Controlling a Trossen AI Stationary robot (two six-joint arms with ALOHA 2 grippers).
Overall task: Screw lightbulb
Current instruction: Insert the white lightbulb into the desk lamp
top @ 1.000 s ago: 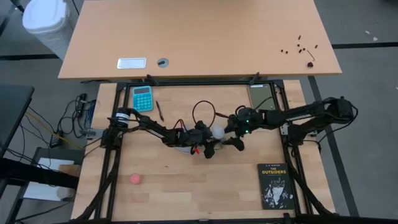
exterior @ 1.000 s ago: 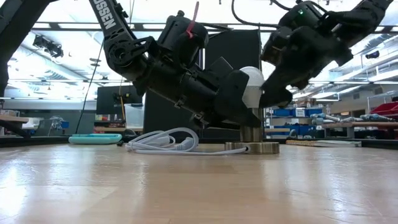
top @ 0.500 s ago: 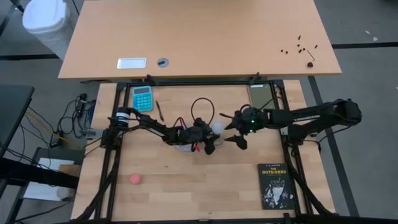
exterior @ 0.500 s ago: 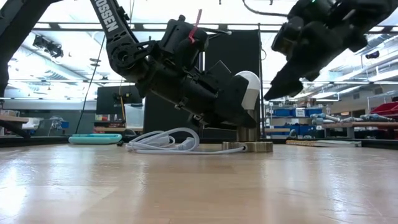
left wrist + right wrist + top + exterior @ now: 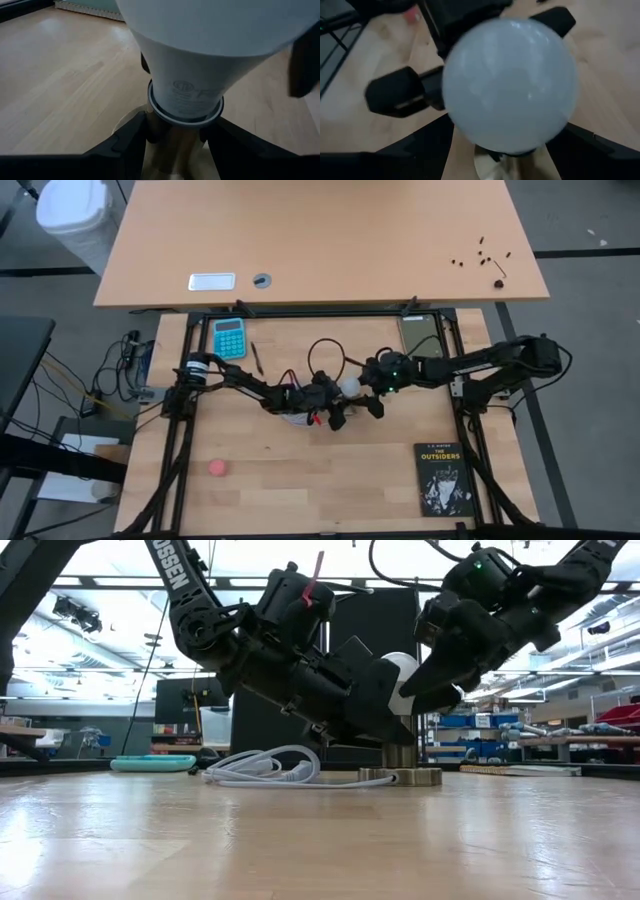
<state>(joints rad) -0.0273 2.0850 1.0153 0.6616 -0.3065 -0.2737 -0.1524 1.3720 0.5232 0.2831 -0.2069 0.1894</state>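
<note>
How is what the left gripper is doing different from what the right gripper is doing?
The left gripper sits low, its fingers shut on the brass socket just under the lightbulb; the right gripper hangs higher, its wider-set fingers round the bulb's white dome. In the high view the left gripper comes in from the left, the right gripper from the right. Both are dark, two-fingered and meet at the same lamp.
</note>
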